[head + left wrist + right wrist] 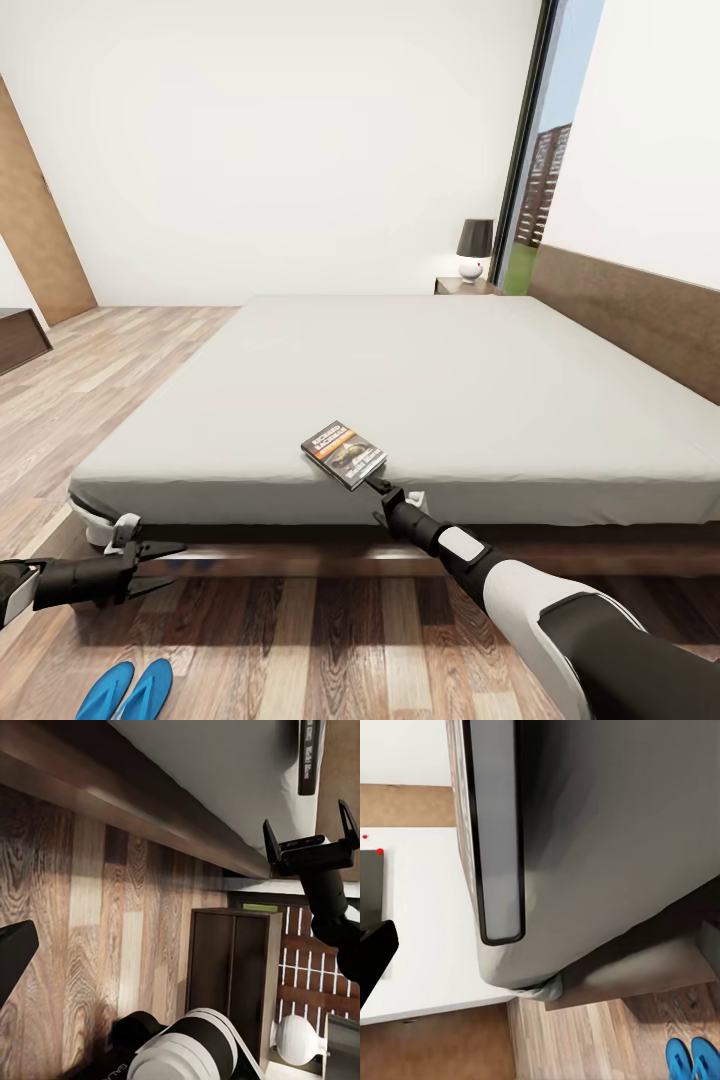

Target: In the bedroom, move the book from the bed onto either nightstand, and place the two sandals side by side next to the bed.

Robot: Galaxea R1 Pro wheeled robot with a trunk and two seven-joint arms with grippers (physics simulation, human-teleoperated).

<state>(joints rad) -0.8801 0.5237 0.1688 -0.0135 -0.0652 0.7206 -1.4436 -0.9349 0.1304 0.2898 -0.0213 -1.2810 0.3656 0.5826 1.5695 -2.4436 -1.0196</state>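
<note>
The book (344, 454) lies flat on the bed's mattress (420, 380) near its front edge. In the right wrist view the book (499, 832) looms edge-on, very close. My right gripper (375, 484) is open just short of the book's near corner; in the left wrist view my right gripper (309, 832) has its fingers spread and nothing between them. My left gripper (165, 565) is open and empty, low in front of the bed frame. Two blue sandals (128, 690) lie side by side on the floor by the bed, and the sandals (690, 1059) also show past the mattress corner.
A nightstand (465, 286) with a dark-shaded lamp (474, 248) stands at the bed's far side by the window. Another dark cabinet (232, 975) with a white lamp base (300, 1039) stands along the near side. The headboard (640, 310) runs along the right wall.
</note>
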